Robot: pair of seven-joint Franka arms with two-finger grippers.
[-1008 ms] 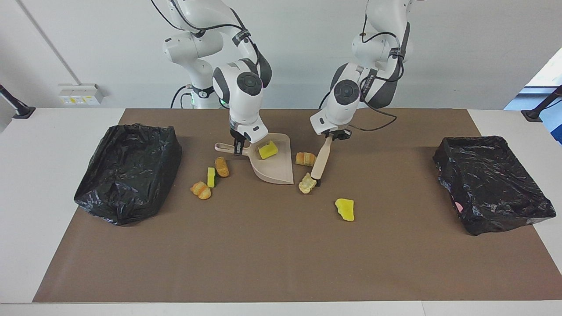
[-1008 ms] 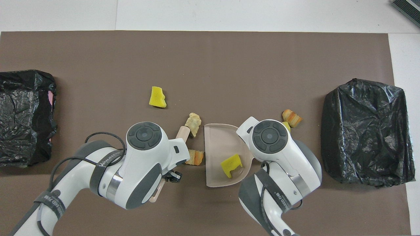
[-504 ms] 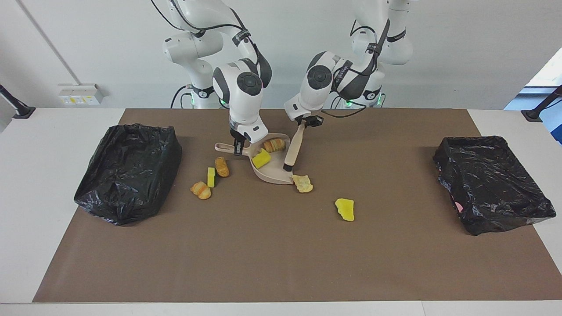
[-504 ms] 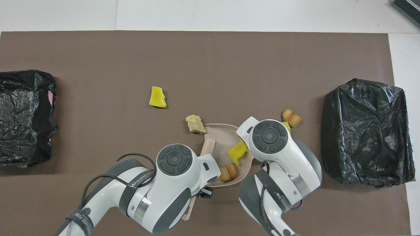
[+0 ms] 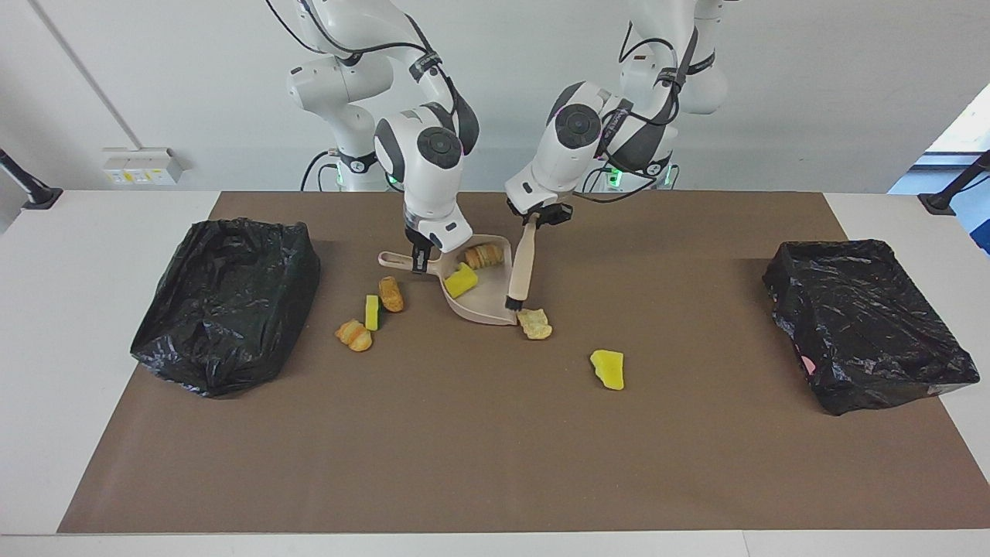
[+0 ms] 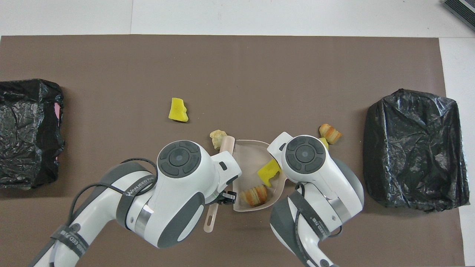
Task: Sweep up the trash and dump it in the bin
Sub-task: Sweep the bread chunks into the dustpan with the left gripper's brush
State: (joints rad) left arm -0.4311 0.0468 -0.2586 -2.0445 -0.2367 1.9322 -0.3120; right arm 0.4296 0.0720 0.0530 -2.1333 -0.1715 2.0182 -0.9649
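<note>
Trash in dustpan: yellow sponge piece and orange-brown bread lump inside the beige dustpan, bread lump nearer to the robots
Pale tan lump: on the mat, just off the dustpan's open lip, touching or almost touching the brush tip
Loose yellow piece: alone on the mat, farther from the robots, toward the left arm's end
Cluster: bread lump, yellow-green sponge and striped bread lump close together beside the dustpan, toward the right arm's end
Brush: tilted, dark tip down at the dustpan's lip
Left gripper: clamped on the brush's upper end, over the dustpan's edge
Right gripper: closed around the dustpan handle
Bins: black-bagged bin at the right arm's end, another at the left arm's end, both on the brown mat
</note>
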